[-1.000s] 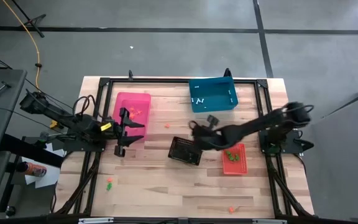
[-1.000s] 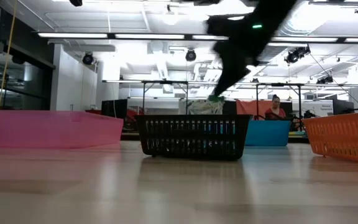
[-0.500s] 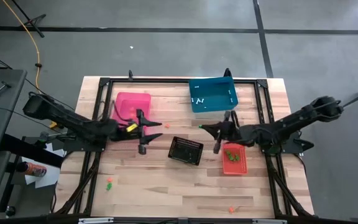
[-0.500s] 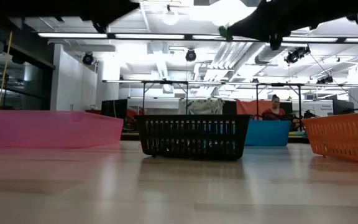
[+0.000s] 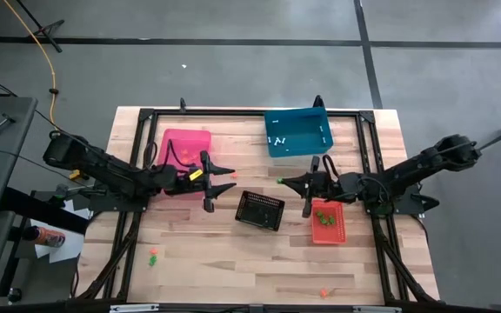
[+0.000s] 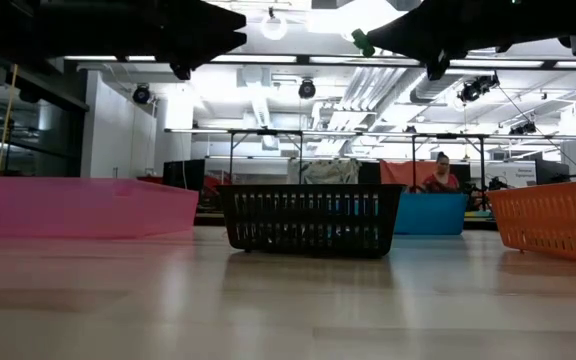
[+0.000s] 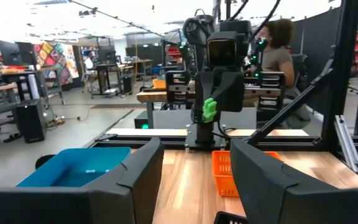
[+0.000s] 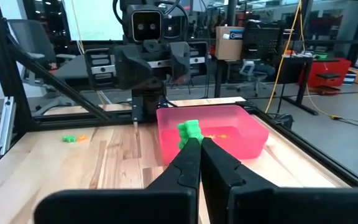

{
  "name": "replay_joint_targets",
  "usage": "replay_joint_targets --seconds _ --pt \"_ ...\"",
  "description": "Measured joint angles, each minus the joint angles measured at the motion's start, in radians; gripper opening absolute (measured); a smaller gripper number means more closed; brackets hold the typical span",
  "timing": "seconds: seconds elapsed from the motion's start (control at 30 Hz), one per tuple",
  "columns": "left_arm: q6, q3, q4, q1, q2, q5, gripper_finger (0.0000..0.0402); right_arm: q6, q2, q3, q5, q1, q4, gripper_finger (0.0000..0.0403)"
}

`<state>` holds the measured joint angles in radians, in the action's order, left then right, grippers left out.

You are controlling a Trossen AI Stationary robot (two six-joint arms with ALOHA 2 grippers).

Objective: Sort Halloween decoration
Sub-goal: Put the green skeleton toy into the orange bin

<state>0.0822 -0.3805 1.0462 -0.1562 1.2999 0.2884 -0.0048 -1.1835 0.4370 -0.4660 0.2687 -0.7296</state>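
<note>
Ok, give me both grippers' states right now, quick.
Left gripper: open, empty, raised beside the pink plastic bin.
Right gripper: shut on a small green trinket, raised between the bins.

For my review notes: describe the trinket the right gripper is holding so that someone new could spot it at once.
Start at the red bin on the table's right side. Just beside its upper left corner, over the bare wood toward the blue bin, the right gripper is raised and shut on a tiny green trinket. It is the only trinket up in the air; the others lie in bins or on the table.
</note>
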Motion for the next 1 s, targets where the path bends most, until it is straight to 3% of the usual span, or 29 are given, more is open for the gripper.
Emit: replay_joint_targets --seconds 0.2,0.3,0.57,0.7,0.8,1.0 --pt "0.0 0.0 -0.015 0.0 0.0 -0.021 0.0172 -0.002 0.001 0.0 0.001 0.0 0.005 0.0" --pt "0.0 0.0 -0.034 0.0 0.0 -0.018 0.0172 0.05 0.037 0.001 0.029 0.008 0.127 0.0" --pt "0.0 0.0 -0.076 0.0 0.0 -0.017 0.0172 0.446 0.181 0.089 0.066 0.116 0.796 0.0" --pt "0.0 -0.001 -0.092 0.0 0.0 -0.017 0.0172 0.754 0.196 0.147 0.185 0.189 1.109 0.0" --pt "0.0 -0.001 -0.092 0.0 0.0 -0.017 0.0172 0.944 0.182 0.176 0.241 0.252 1.248 0.0" --pt "0.0 -0.001 -0.092 0.0 0.0 -0.017 0.0172 1.17 0.136 0.196 0.289 0.34 1.43 0.0"
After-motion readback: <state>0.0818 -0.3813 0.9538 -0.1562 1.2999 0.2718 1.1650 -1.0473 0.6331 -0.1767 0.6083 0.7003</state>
